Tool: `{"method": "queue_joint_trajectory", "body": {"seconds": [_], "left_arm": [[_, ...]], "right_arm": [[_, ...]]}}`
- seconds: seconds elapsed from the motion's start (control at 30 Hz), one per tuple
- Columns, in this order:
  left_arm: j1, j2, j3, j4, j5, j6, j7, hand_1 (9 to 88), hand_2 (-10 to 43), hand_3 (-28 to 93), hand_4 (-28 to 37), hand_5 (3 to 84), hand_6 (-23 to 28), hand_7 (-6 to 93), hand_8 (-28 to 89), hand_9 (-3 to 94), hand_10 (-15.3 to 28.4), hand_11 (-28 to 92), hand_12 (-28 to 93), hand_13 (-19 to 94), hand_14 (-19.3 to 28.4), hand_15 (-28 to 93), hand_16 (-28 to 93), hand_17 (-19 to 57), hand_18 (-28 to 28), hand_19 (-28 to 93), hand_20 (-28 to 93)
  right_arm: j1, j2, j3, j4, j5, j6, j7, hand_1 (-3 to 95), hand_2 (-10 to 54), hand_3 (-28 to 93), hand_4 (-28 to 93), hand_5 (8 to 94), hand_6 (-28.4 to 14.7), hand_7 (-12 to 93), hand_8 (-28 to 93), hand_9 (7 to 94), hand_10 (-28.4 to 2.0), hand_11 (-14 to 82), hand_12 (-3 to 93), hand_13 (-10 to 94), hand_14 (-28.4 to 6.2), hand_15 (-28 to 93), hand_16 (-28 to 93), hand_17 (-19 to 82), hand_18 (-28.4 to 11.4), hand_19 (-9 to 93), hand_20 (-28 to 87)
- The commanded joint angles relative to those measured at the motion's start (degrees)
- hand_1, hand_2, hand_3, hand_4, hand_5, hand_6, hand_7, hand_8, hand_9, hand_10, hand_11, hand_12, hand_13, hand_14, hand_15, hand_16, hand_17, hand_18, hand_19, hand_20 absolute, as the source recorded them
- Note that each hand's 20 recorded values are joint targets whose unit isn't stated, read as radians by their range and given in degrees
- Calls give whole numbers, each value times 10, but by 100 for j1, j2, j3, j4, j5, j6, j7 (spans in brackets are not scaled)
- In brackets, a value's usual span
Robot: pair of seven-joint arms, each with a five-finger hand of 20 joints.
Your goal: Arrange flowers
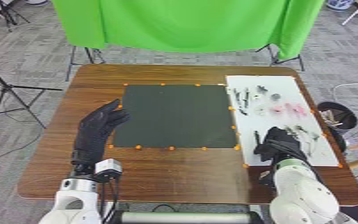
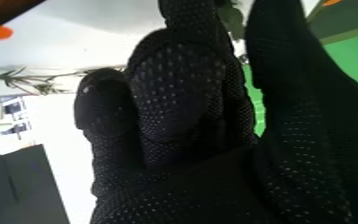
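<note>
My right hand is over the near part of the white sheet on the brown counter, its fingers loosely bent and apart from the thumb, and I see nothing clasped in it; whether it touches the sheet I cannot tell. The pink flowers lie on the sheet just beyond my hand, away from me. Farther out and to the left of it are some dark stems, and close by on its right lie thin grey-green sprigs. From my right wrist I also see a spiky sprig out past the fingers, and a bit of green leaf in line with the gap between them and my thumb. To the left of my right hand is the dark mat, edged with small orange markers. My left hand is well apart from it, at the mat's opposite side, with fingers stretched forward and nothing in them. Off to my right hand's right, beside the counter, is a dark bin with pale stalks in it.
</note>
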Motion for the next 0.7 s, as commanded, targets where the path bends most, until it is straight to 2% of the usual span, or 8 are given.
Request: {"method": "queue_joint_trajectory", "body": {"seconds": [0.03,0.13,0.23,0.33,0.47,0.53,0.7], "left_arm": [[91,-49,-32,-4,-9,-81,-87,275,-41,697,-220,506,24,148,-67,506,145,211,129,415,185,276,-8,109,109,64,196],[69,-50,-40,6,-50,-74,-126,275,-40,697,-220,506,25,147,-67,505,145,211,130,414,186,276,-8,108,108,63,196],[60,-81,-26,13,-39,-110,-130,275,-41,697,-220,506,25,147,-67,506,145,211,129,414,186,276,-9,108,108,63,195],[65,-109,-14,16,-22,-171,-163,274,-41,697,-220,505,25,147,-67,506,144,211,129,414,185,275,-9,108,108,64,195],[62,-119,-8,17,-27,-175,-221,276,-41,696,-220,504,25,147,-67,505,144,211,129,413,185,275,-9,107,108,63,195],[68,-124,-15,12,-16,-162,-218,275,-41,696,-220,504,25,146,-67,505,143,211,129,413,186,275,-9,107,108,63,194],[71,-133,-13,11,-31,-160,-231,275,-40,695,-219,504,26,145,-66,503,144,211,129,412,186,276,-9,106,107,63,193]], "right_arm": [[-302,-139,-197,221,579,-127,187,538,-95,572,-131,758,-56,138,98,937,-116,250,218,937,-5,552,156,721,-60,896,236],[-348,-153,-217,270,613,-181,229,591,-95,522,-98,764,-60,129,119,937,-109,242,248,937,-4,555,148,729,-53,881,246],[-378,-144,-254,328,590,-222,210,616,-95,523,-89,765,-61,131,126,937,-104,238,257,937,-1,552,146,733,-49,871,251],[-460,-118,-303,387,466,-76,113,634,-95,541,-91,772,-60,143,138,937,-98,235,280,937,1,555,145,736,-49,863,267],[-506,-87,-350,494,356,233,-2,651,-95,553,-87,790,-53,168,157,937,-94,251,288,937,3,568,148,739,-48,861,286],[-529,-63,-363,530,274,345,-62,649,-95,562,-82,801,-47,189,170,937,-94,249,298,937,3,571,148,745,-49,830,367],[-537,30,-457,645,96,678,-162,632,-95,590,-46,795,-54,257,158,937,-109,254,326,937,-2,569,174,747,-42,826,419]]}}
